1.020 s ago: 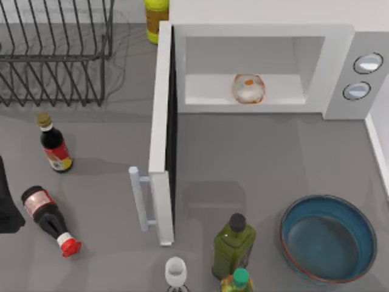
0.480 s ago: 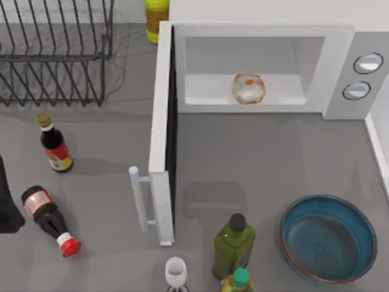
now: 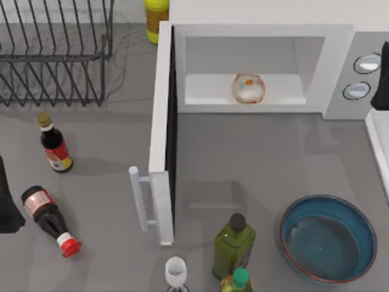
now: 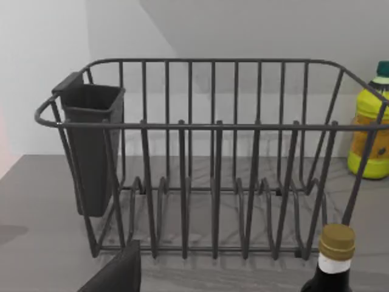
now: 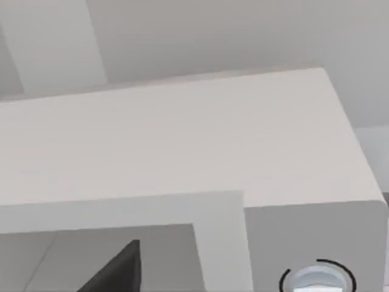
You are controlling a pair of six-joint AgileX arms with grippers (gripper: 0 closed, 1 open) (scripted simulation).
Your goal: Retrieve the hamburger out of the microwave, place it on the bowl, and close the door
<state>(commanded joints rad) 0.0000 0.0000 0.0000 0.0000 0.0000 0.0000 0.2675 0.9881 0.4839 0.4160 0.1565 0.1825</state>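
Note:
The white microwave (image 3: 337, 67) stands at the back with its door (image 3: 160, 134) swung wide open toward the front. The door's bar handle (image 3: 138, 198) faces left. Inside the cavity lies the small whitish hamburger (image 3: 248, 89), untouched. The blue bowl (image 3: 328, 240) rests empty at the front right. My right arm (image 3: 382, 79) is a dark shape at the right edge, beside the two knobs. Its wrist view looks across the microwave's top (image 5: 182, 140) and one knob (image 5: 316, 281). My left arm (image 3: 6, 204) is parked at the left edge.
A wire dish rack (image 3: 55, 55) fills the back left, with a yellow bottle (image 3: 156, 18) beside it. One dark sauce bottle (image 3: 55, 146) stands and another (image 3: 50, 220) lies at the left. A green oil bottle (image 3: 233, 243) and a green-capped bottle (image 3: 238, 281) stand between door and bowl.
My right arm has come into the top view at the right edge near the knobs, and its shadow now falls on the table. Hamburger, door and bowl have not moved.

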